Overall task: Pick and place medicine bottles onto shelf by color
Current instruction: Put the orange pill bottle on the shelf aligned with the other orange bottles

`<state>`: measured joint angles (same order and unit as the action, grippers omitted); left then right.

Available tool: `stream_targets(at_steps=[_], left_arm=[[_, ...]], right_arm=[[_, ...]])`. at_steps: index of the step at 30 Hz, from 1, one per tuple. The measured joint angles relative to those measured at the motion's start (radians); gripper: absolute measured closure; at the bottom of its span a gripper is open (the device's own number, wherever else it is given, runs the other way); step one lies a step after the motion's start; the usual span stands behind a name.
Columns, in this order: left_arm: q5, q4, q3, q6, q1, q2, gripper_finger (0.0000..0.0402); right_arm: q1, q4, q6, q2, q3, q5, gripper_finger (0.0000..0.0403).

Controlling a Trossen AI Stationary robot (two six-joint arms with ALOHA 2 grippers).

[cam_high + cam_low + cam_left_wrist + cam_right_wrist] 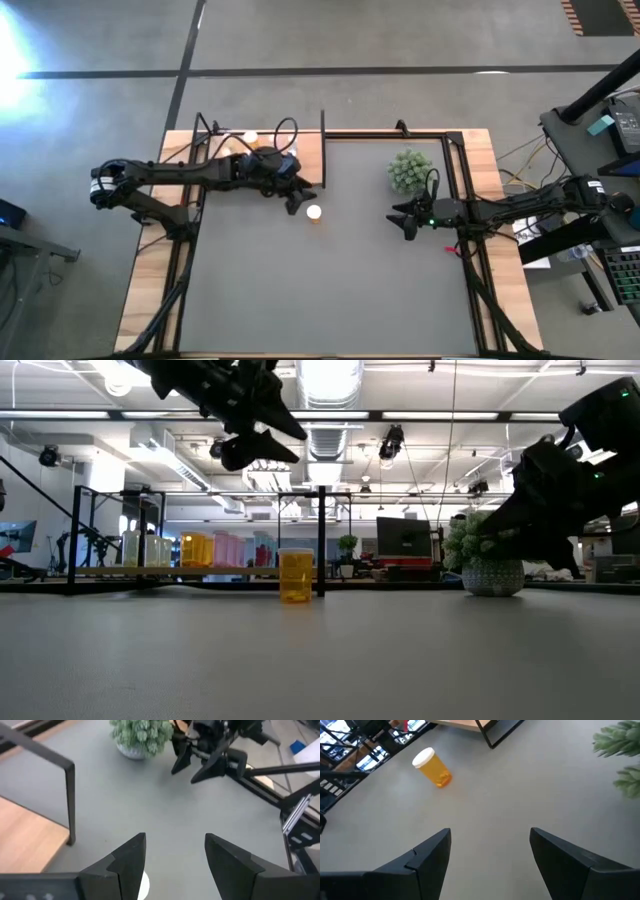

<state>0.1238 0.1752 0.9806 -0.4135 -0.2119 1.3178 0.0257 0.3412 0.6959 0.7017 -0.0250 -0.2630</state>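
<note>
Orange bottle point(296, 576) upright on mat point(330, 280) — no readable label — both grippers point(296, 203) point(404, 222) open, empty.

A small green bushy plant point(409, 170) in a pale textured pot point(492, 577) stands on the grey mat point(330, 280) near the far right corner. The mat covers most of the wooden desk point(145, 290). A keyboard point(625, 275) lies on a side surface to the right.
</note>
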Motion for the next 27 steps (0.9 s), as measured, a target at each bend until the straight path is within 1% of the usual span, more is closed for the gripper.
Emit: stream_targets(at_steps=[6, 8, 13, 17, 20, 21, 25, 27], left_arm=[[0.001, 0.0, -0.054, 0.01, 0.01, 0.0, 0.0214], [0.001, 0.0, -0.07, 0.039, 0.017, 0.001, 0.0214], [0.002, -0.003, -0.095, 0.205, 0.048, 0.004, 0.0214], [-0.003, -0.045, -0.114, 0.367, 0.076, 0.004, 0.0214], [-0.006, -0.092, -0.123, 0.46, 0.109, 0.004, 0.0214], [-0.017, -0.097, -0.123, 0.476, 0.121, 0.004, 0.0214], [-0.149, -0.111, -0.123, 0.479, 0.154, 0.004, 0.0214], [-0.183, -0.123, -0.123, 0.476, 0.163, 0.004, 0.0214]], right_arm=[[0.0, 0.0, -0.007, 0.0, 0.0, 0.0, 0.0142], [0.0, 0.0, -0.007, 0.0, 0.0, 0.0, 0.0142], [0.0, 0.0, -0.007, 0.0, 0.0, 0.0, 0.0142], [0.0, 0.0, -0.007, 0.0, 0.0, 0.0, 0.0142], [0.0, 0.0, -0.007, 0.0, 0.0, 0.0, 0.0142], [0.0, 0.0, -0.007, 0.0, 0.0, 0.0, 0.0142], [0.0, 0.0, -0.007, 0.0, 0.0, 0.0, 0.0142], [0.0, 0.0, -0.007, 0.0, 0.0, 0.0, 0.0142]])
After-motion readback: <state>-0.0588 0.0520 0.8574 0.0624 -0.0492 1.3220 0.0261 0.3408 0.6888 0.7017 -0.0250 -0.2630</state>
